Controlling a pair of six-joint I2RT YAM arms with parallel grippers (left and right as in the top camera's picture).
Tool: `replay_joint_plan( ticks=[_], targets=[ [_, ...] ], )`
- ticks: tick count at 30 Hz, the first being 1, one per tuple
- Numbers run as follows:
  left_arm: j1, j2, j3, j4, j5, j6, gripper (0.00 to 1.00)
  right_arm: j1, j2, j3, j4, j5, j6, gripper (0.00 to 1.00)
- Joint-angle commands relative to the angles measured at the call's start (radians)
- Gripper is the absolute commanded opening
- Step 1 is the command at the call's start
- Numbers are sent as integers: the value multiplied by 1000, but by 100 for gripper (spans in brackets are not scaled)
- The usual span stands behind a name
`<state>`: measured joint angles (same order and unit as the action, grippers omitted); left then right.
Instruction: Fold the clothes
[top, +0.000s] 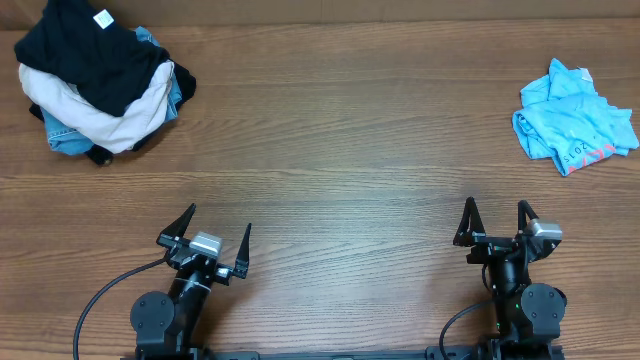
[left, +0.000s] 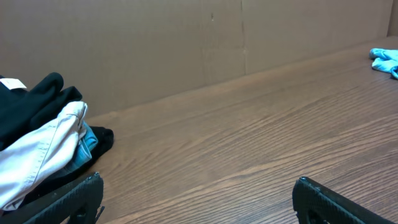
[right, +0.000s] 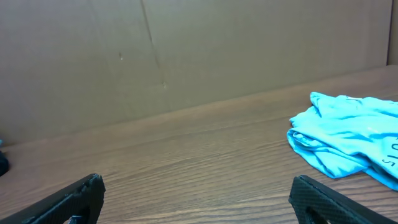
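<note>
The clothes (top: 573, 118), a light sky-blue T-shirt with black and red print, lie crumpled at the far right of the table. In the right wrist view the clothes (right: 348, 140) sit ahead and to the right; in the left wrist view only a corner of the clothes (left: 385, 60) shows at the far right edge. My left gripper (top: 217, 236) rests near the front edge at the left, open and empty, seen also as the left gripper (left: 198, 186) over bare wood. My right gripper (top: 494, 222) stands open and empty at the front right, well short of the shirt, likewise the right gripper (right: 198, 185).
A pile of other garments (top: 98, 80), black on top of cream and denim blue, sits at the far left corner; the same pile (left: 43, 140) lies ahead left of the left fingers. A brown wall (right: 186, 56) backs the wooden table (top: 340, 150).
</note>
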<state>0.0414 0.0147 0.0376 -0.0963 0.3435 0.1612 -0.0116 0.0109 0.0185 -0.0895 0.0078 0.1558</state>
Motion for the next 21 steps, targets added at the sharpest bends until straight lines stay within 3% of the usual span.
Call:
replay_joint_plan(
  ticks=[1, 11, 17, 19, 21],
  targets=[
    [6, -10, -14, 8, -10, 18, 100, 5, -8, -11, 6, 6, -6, 100],
    [6, -10, -14, 8, -10, 18, 100, 5, -8, -11, 8, 2, 0, 100],
    [6, -10, -14, 8, -10, 18, 100, 5, -8, -10, 129, -292, 241, 100],
    [6, -10, -14, 8, -10, 18, 100, 5, -8, 0, 250, -369, 216, 100],
    [6, -10, -14, 8, -10, 18, 100, 5, -2, 59, 262, -350, 145, 100]
  ],
)
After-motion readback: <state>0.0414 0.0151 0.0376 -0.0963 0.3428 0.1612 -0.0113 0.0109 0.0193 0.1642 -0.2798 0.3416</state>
